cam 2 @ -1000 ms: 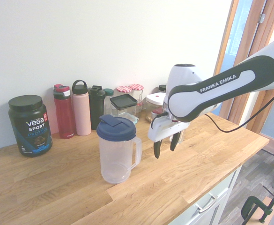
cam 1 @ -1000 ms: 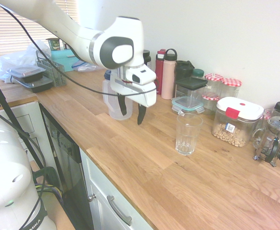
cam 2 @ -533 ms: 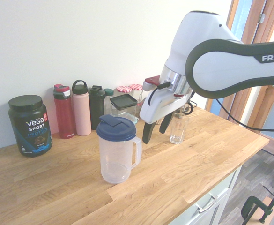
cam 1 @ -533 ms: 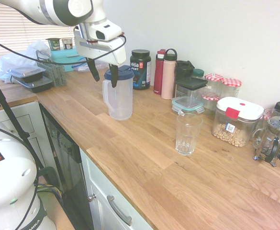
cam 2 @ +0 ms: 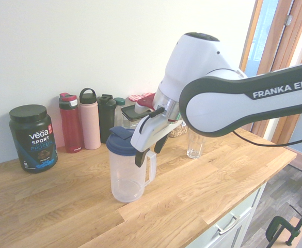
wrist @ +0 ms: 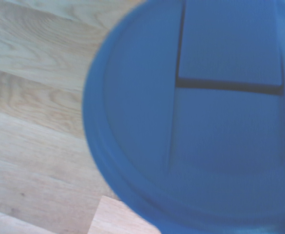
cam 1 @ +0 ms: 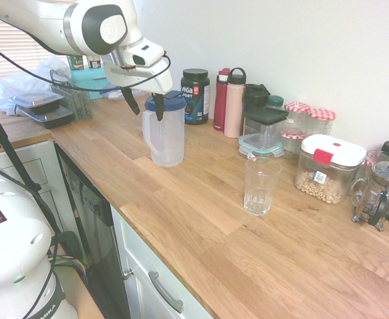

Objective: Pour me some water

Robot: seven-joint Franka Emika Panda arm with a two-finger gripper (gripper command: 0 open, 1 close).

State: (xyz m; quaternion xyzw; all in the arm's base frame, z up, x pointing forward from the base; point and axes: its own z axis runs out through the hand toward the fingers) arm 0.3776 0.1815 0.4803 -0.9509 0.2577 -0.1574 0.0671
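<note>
Hand point(cam 1: 143, 107) hangs over the pitcher point(cam 1: 165, 133), fingers spread wide & gripping nothing; the two dark fingers point down, one by the rim of the blue lid point(cam 1: 167, 100) on the handle side, the other just off that side; can't tell if either finger touches the lid. From the 2nd ext view the hand point(cam 2: 147, 154) sits beside the handle point(cam 2: 152, 168), one fingertip level w/ the top of the handle, the other lower, just below the lid edge point(cam 2: 125, 142).

Pitcher is clear plastic, upright on the wooden counter point(cam 1: 201, 219), lid on; can't tell from either ext view how much water is in it. Wrist view is filled by the blurred blue lid point(wrist: 200, 122) w/ its flap seam showing, plus a strip of counter boards point(wrist: 35, 122).

Empty drinking glass point(cam 1: 260, 185) stands upright well apart from the pitcher, nearer the counter's front than the jars; in the 2nd ext view the glass point(cam 2: 195, 146) is partly behind the arm.

Along the wall: black protein tub point(cam 1: 195, 96), red bottle point(cam 1: 221, 99), pink bottle point(cam 1: 234, 103), dark shaker point(cam 1: 255, 97), clear container w/ black lid point(cam 1: 263, 129), red-checked jars point(cam 1: 308, 117), white-lidded canister w/ nuts or similar point(cam 1: 328, 168), French press point(cam 1: 380, 193).
</note>
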